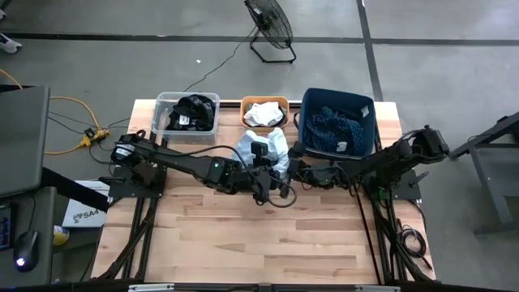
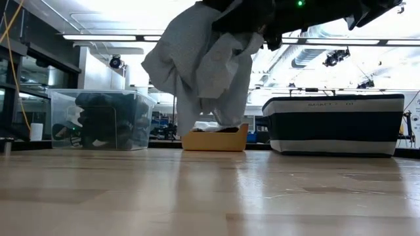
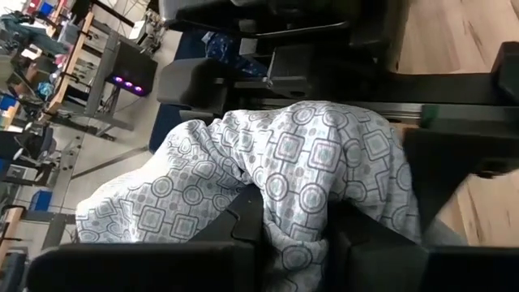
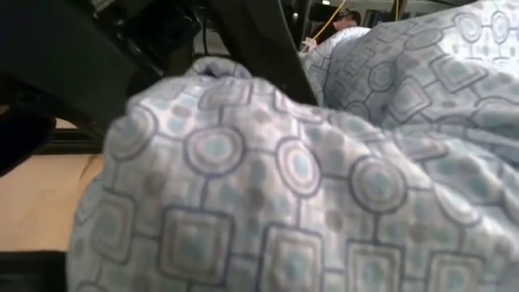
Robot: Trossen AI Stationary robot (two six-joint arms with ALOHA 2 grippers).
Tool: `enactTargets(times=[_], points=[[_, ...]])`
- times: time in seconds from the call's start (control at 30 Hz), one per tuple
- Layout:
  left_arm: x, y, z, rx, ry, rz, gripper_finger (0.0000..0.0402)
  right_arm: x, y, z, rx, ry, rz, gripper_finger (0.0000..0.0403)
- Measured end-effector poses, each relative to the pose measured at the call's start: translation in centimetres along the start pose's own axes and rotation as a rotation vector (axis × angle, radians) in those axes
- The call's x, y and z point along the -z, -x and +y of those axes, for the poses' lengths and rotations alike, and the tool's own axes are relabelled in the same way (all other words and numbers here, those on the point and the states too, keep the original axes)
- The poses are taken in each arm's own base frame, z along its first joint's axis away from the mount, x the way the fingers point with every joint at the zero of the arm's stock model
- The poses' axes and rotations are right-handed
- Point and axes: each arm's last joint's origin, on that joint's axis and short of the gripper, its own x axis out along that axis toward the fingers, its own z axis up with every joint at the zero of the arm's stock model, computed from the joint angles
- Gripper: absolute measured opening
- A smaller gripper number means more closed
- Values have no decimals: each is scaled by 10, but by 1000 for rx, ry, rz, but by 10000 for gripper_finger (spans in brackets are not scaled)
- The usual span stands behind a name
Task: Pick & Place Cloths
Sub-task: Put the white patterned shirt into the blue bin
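Note:
A light blue cloth (image 1: 263,146) printed with circles and squares hangs between my two arms over the table's middle. In the low view the cloth (image 2: 203,65) dangles in bunched folds. My left gripper (image 1: 261,164) reaches in from the table's left and is shut on the cloth (image 3: 300,170). My right gripper (image 1: 296,154) comes from the right and stands close against the cloth's right side. The cloth (image 4: 308,186) fills the right wrist view and hides that gripper's own end. My left gripper (image 3: 296,239) pinches a bunched fold of the cloth (image 3: 296,219) between its two fingers (image 3: 239,235), coming at it on a downward slant from the table's left. The cloth is lifted clear and hangs slack below, its lower end (image 2: 220,121) above the wood.
Three bins stand along the far edge: a clear bin (image 1: 162,105) holding a black cloth (image 1: 195,112), a small orange bin (image 1: 246,104) with a white cloth (image 1: 263,113), and a dark blue bin (image 1: 369,138) with a navy dotted cloth (image 1: 332,126). Bare wood (image 1: 259,235) lies toward the near edge.

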Motion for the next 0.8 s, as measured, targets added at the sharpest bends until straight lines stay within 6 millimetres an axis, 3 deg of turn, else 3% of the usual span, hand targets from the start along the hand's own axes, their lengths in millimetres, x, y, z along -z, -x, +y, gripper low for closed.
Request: enactTargets(times=[0.33,0.4,0.63,0.8], points=[[1,0,0,-19,-7,15,55,3,0,0,4,2,27,132],[1,0,0,-27,-7,18,76,3,0,0,1,-19,33,129],[2,-1,0,-53,-11,30,215,7,1,1,-1,-57,76,129],[5,12,1,-111,-75,71,274,5,3,-2,43,-87,107,129]])
